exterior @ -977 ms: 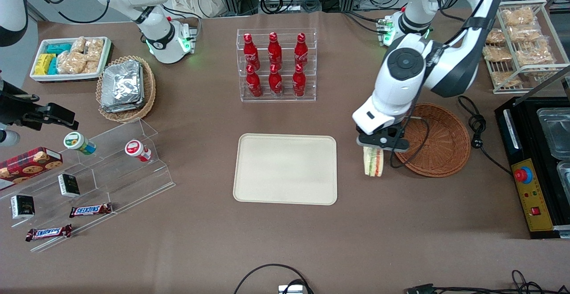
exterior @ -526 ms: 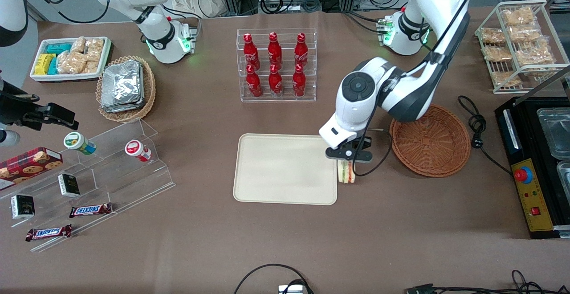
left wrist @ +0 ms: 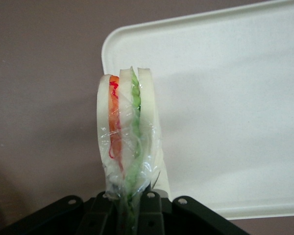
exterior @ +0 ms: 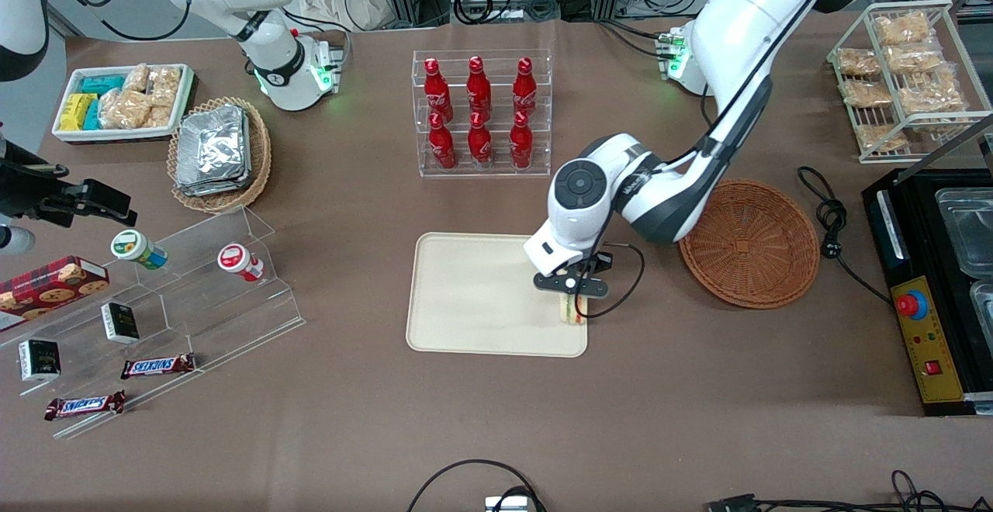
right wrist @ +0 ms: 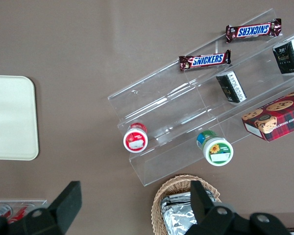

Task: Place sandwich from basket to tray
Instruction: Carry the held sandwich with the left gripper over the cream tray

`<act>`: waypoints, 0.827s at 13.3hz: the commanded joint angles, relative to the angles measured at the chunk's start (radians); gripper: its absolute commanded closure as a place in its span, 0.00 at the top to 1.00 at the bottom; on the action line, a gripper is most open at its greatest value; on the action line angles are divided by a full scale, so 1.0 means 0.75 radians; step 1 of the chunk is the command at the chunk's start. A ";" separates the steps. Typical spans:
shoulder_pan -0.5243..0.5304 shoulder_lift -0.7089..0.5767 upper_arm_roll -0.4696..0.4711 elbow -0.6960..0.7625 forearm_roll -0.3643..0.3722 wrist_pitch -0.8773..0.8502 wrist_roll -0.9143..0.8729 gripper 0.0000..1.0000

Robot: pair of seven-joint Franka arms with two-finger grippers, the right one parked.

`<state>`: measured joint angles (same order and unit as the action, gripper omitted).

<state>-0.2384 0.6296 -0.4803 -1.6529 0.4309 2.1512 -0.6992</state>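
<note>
Sandwich (left wrist: 127, 132), clear-wrapped, orange and green layers, in gripper (exterior: 572, 300).

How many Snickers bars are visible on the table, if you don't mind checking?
2: one Snickers bar on the clear stand's low step, another nearer the front camera. The gripper holds the sandwich over the tray.

Sandwich (left wrist: 129, 137): soft pale bread under clear, crinkled, glossy plastic wrap, pinched at its end in the matt black plastic pincer (left wrist: 130, 208), over the tray's edge nearest the basket. Tray (exterior: 465, 295): smooth cream-beige, matt, plastic-looking; basket (exterior: 756, 244): rough reddish-brown woven wicker. Desk (exterior: 496, 419): dull brown matt cover; working arm (exterior: 621, 194): glossy white plastic shell with dark matt joints.
</note>
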 commanded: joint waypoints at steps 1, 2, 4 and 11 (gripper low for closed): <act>-0.060 0.107 0.010 0.099 0.102 -0.017 -0.082 0.13; -0.061 0.130 0.010 0.105 0.123 -0.013 -0.098 0.13; -0.065 0.156 0.010 0.113 0.125 -0.009 -0.099 0.13; -0.083 0.200 0.012 0.183 0.145 -0.011 -0.133 1.00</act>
<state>-0.2850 0.7576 -0.4790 -1.5698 0.5137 2.1532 -0.7621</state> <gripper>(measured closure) 0.445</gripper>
